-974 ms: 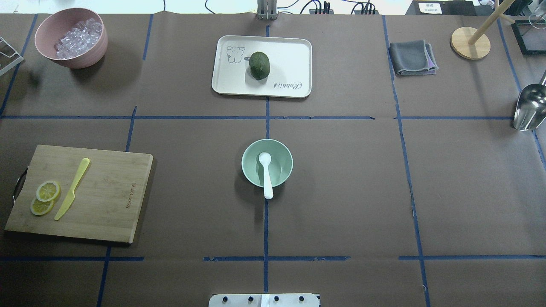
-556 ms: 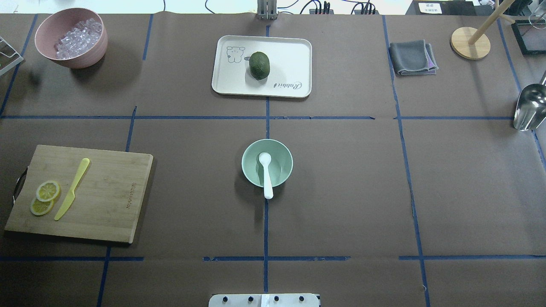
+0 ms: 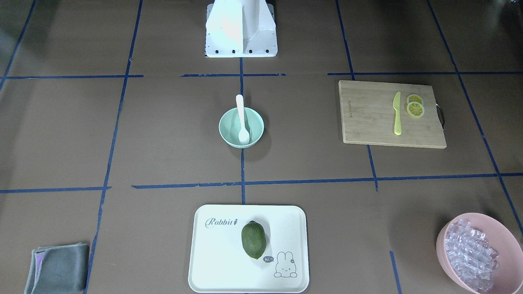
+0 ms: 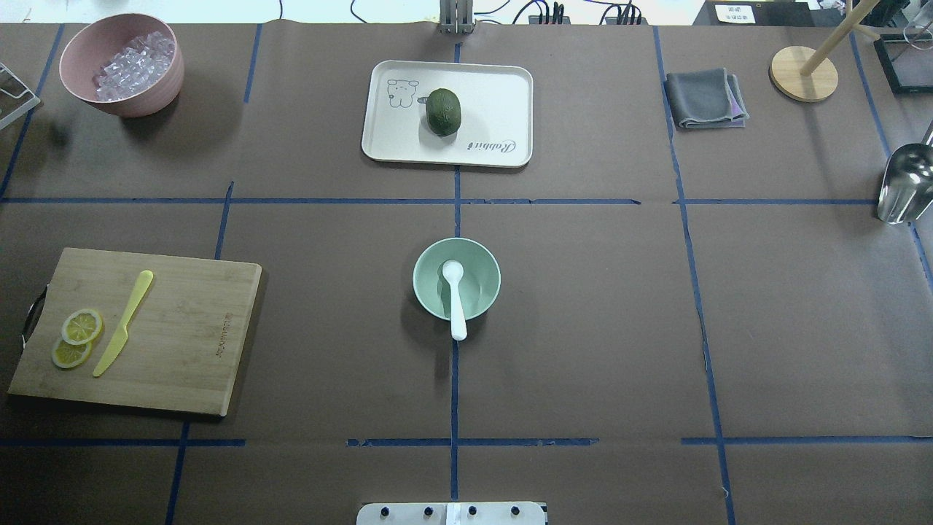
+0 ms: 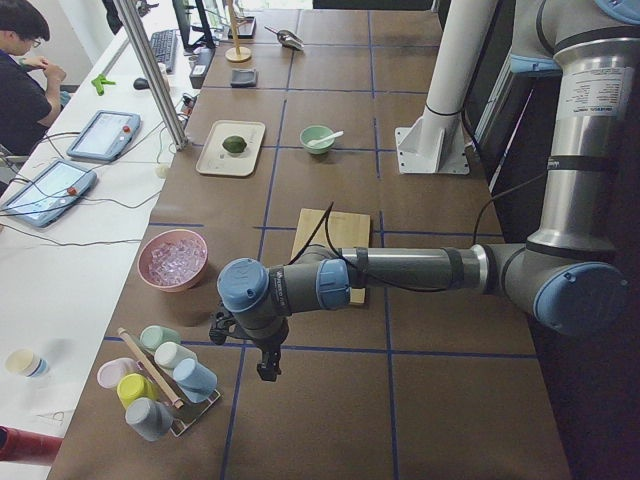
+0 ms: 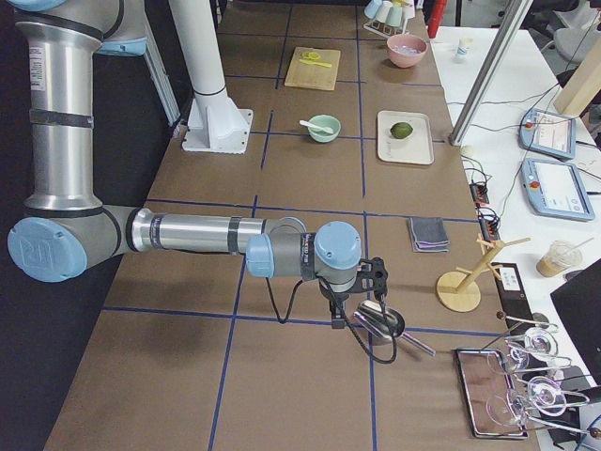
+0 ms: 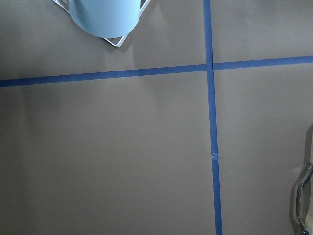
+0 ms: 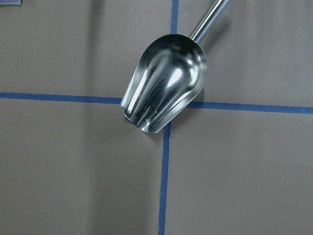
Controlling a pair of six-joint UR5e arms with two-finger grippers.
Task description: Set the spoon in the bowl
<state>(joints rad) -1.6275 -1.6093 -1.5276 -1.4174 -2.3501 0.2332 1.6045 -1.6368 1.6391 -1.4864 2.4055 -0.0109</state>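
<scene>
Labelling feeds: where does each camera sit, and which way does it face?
Front-facing: across the table, down on the bowl; robot base at top.
Overhead: behind the robot, forward and down; base edge only.
Exterior left: table end; left arm near.
Exterior right: opposite end; right arm near.
Left wrist: down on blue tape; no body.
Right wrist: down on metal scoop; no body.
Front-facing and overhead share the spoon.

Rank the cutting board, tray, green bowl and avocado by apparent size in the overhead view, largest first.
cutting board
tray
green bowl
avocado
The board lies nearer the camera, but the gap looks clear.
</scene>
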